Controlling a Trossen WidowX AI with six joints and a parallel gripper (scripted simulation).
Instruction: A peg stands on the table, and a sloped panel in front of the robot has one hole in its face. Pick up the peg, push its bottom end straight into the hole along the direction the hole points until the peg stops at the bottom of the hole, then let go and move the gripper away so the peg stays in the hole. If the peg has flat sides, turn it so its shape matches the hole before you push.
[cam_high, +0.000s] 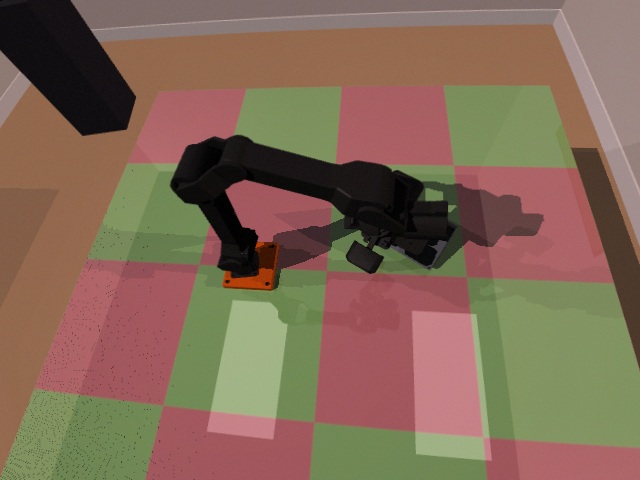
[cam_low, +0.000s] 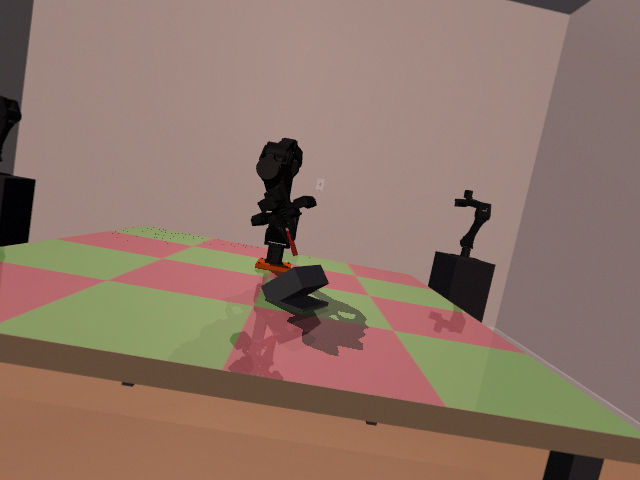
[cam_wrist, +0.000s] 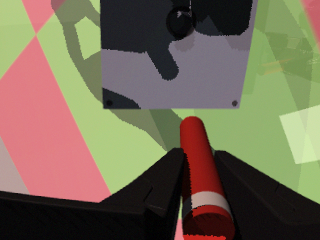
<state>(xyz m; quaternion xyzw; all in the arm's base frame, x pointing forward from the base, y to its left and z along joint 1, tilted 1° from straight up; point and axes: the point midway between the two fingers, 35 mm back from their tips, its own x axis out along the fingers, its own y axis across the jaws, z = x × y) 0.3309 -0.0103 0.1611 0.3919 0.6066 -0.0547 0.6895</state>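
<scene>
Peg (cam_wrist: 200, 160) between the jaws, tip aimed at 12 o'clock. Panel (cam_wrist: 179, 74) on the table (cam_wrist: 134, 140) just past the tip, hole (cam_wrist: 180, 23) straight ahead.

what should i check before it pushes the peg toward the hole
1. Peg held: ok. The gripper is shut on the red peg, with a finger on each side.
2. Hole in sight: ok. The round hole shows on the sloped panel, though shadow covers much of the face.
3. Peg tip outside the hole: ok. The tip sits short of the panel's lower edge, not yet inserted.
4. Peg lined up with hole: cannot tell. In the wrist view the tip points up toward the panel, slightly right of the hole.
5. Peg tilt matches the hole's direction: cannot tell from these views.
6. Shape match: ok. Peg and hole both look round.
</scene>
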